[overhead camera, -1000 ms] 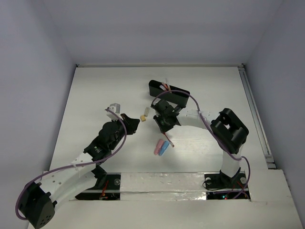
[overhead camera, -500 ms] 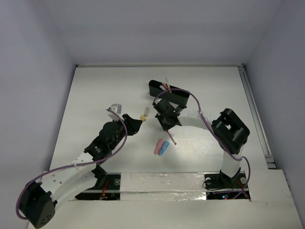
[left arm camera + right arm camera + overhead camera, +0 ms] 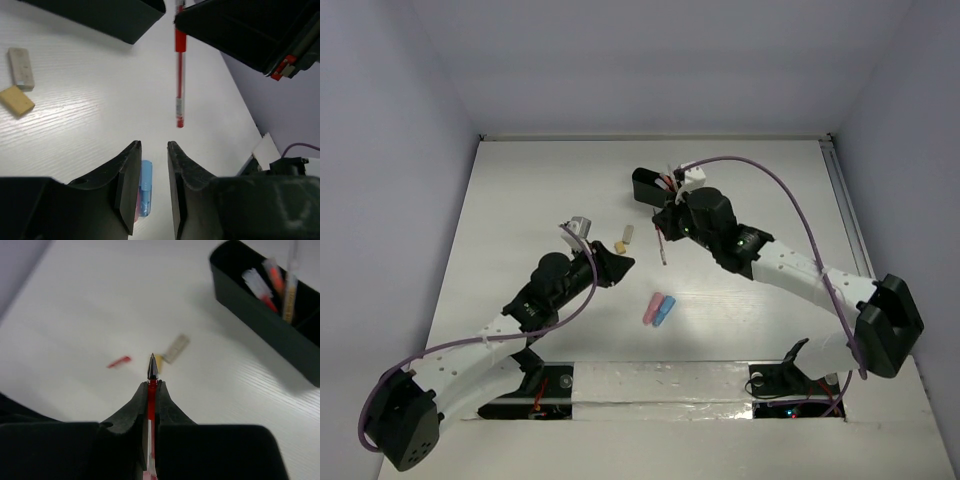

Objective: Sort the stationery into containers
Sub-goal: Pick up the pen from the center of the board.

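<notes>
Because they lie nearest the arm bases, the stubby pink capsule-shaped piece (image 3: pixel 650 311) and the stubby blue capsule-shaped piece (image 3: pixel 665 308) come first, side by side on the white tabletop (image 3: pixel 520 200). Both look light, hard and smooth, apt to roll, so a pinch across the middle seems best. Just beyond them the left gripper (image 3: pixel 153 147) hovers with its jaws a little apart and nothing between. Farther on lie the small tan block eraser (image 3: pixel 618 245) and the small white block eraser (image 3: pixel 628 234), close together, probably soft and grippy. Beyond these the right gripper (image 3: pixel 152 385) has its jaws clamped on the thin red pen with a clear barrel (image 3: pixel 180 75), held in the air near the tray. It is likely light, stiff and slick, and could pivot in so narrow a grip. Farthest stands the long black plastic tray (image 3: pixel 645 186). The right wrist view shows pens already inside it and a tiny red scrap (image 3: pixel 119 361) on the tabletop. The left wrist view shows the pen's length sticking free past the jaws.
</notes>
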Motion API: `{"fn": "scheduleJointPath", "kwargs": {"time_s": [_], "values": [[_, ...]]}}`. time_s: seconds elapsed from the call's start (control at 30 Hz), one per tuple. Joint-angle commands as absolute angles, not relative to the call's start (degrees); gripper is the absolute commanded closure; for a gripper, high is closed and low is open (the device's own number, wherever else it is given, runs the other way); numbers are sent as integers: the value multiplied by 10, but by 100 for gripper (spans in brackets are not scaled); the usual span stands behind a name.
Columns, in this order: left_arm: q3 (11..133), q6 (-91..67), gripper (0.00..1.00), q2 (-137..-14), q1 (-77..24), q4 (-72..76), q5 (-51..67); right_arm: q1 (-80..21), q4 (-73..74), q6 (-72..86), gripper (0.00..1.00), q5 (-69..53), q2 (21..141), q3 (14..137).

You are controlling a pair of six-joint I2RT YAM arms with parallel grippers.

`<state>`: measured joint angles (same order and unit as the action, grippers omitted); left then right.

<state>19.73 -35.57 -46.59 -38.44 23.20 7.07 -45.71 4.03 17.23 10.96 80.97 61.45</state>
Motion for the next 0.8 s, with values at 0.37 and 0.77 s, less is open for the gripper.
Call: {"fn": "scheduleJointPath", "kwargs": {"time_s": [0.37,0.77], "values": [[157,-368,57,-424,-381,330,49,-457,-266,431,100,-30,821,496],[157,-365,58,-492,-381,400,66,-457,-296,474,100,-92,836,485]]}}
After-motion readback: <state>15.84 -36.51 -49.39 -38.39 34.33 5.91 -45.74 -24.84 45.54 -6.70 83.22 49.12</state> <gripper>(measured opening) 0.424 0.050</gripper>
